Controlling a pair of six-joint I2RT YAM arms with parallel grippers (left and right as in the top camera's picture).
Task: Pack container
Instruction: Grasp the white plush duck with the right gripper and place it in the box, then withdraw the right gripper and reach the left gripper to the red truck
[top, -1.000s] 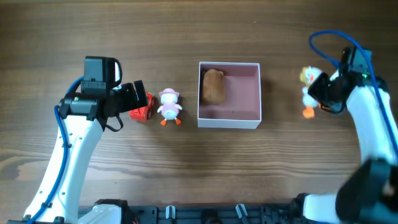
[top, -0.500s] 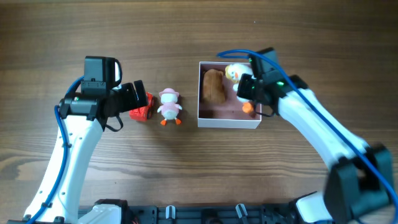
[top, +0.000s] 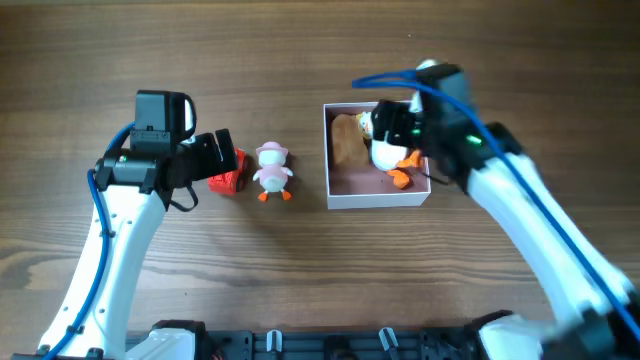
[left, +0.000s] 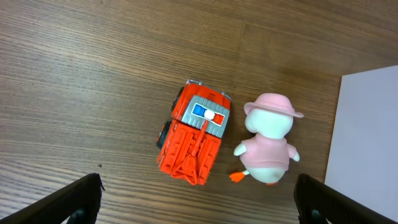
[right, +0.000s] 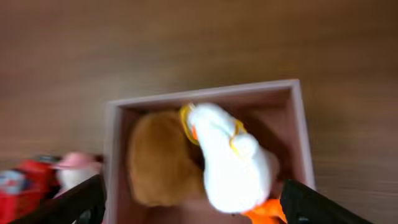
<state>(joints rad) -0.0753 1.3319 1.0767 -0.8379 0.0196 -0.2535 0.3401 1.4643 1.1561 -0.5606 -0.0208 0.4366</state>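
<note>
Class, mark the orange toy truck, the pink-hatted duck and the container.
orange toy truck (left: 194, 140), left wrist view, on its ladder deck.
pink-hatted duck (left: 268, 152), left wrist view, on its body.
container (top: 378, 200), overhead view, on its near white wall.

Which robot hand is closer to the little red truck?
Left. The left gripper is right above the red truck, open. The right gripper is far away, over the container, past the pink duck.

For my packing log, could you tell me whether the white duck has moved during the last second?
Yes. The white duck went leftward, from the table right of the container into it.
</note>
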